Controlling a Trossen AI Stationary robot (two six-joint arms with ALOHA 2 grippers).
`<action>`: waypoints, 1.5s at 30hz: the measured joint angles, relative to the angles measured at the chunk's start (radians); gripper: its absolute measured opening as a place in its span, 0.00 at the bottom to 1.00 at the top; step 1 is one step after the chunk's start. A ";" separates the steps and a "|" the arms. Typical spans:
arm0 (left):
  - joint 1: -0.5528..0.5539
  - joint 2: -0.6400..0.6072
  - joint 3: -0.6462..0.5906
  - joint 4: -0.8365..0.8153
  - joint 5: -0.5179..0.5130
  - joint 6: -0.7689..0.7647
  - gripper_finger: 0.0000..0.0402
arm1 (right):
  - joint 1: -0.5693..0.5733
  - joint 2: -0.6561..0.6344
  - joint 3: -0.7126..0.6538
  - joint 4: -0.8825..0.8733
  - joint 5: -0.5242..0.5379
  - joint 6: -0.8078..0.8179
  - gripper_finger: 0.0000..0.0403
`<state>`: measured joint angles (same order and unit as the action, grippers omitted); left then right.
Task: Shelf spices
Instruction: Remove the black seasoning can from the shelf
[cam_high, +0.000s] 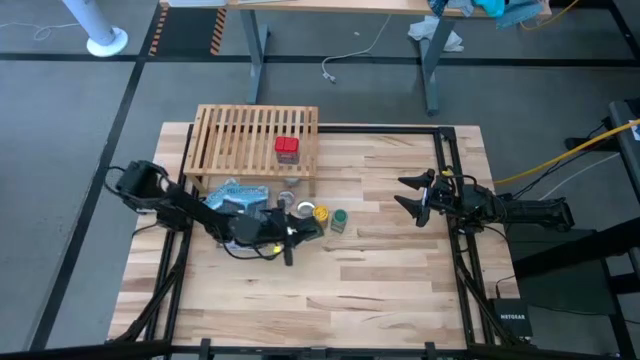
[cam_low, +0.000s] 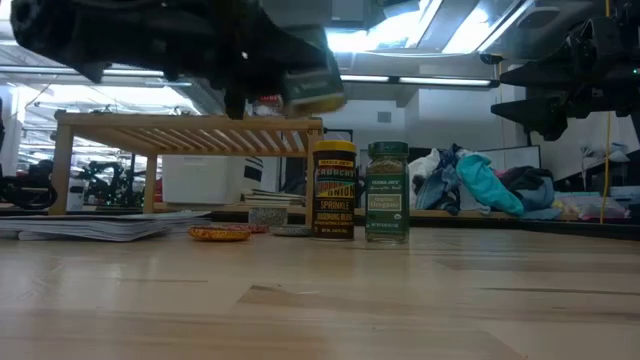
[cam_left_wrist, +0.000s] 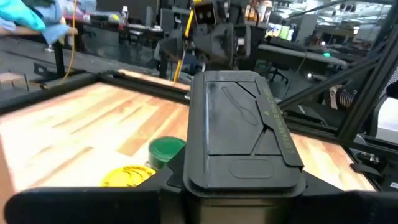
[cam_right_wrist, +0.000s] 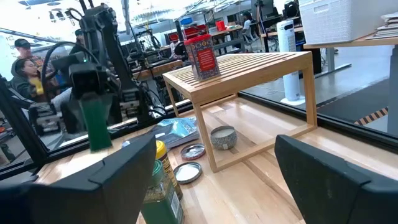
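Note:
The black boxy tin (cam_left_wrist: 245, 130) is in my left gripper (cam_high: 298, 232), lifted above the table in front of the light-wood shelf (cam_high: 256, 140); it also shows in the low view (cam_low: 313, 88). The red boxy tin (cam_high: 287, 149) stands on the shelf's slats. The yellow-capped jar (cam_low: 334, 190) and the green-capped jar (cam_low: 387, 192) stand upright on the table beside each other, just beyond my left gripper. My right gripper (cam_high: 415, 196) is open and empty, in the air at the table's right. My left gripper pinches the black tin by its two opposite sides just below the lid (cam_left_wrist: 186, 177) between its two fingers. The fingers come about level from the table's left. The tin is lifted clear of the table, lid (cam_left_wrist: 239, 118) up, slightly tilted.
A flat blue-and-white packet (cam_high: 235, 193) lies in front of the shelf. Small silvery round tins (cam_right_wrist: 222, 137) and loose lids (cam_right_wrist: 189, 171) lie at the shelf's near right corner. Bare tabletop (cam_high: 330, 290) lies toward the near edge.

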<state>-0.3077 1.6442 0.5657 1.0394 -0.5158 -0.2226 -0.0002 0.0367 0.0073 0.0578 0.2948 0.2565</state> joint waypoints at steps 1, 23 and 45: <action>0.000 0.020 0.011 -0.001 0.000 -0.002 0.25 | 0.000 0.000 0.000 0.000 0.000 0.000 0.83; -0.004 0.299 0.116 -0.013 0.098 -0.136 0.27 | 0.000 0.000 0.000 0.000 0.000 0.000 0.83; 0.062 0.396 0.142 0.012 0.184 -0.215 0.29 | 0.000 0.000 0.000 0.000 0.000 0.000 0.83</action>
<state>-0.2458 2.0399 0.7078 1.0511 -0.3321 -0.4379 -0.0002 0.0368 0.0074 0.0580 0.2949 0.2569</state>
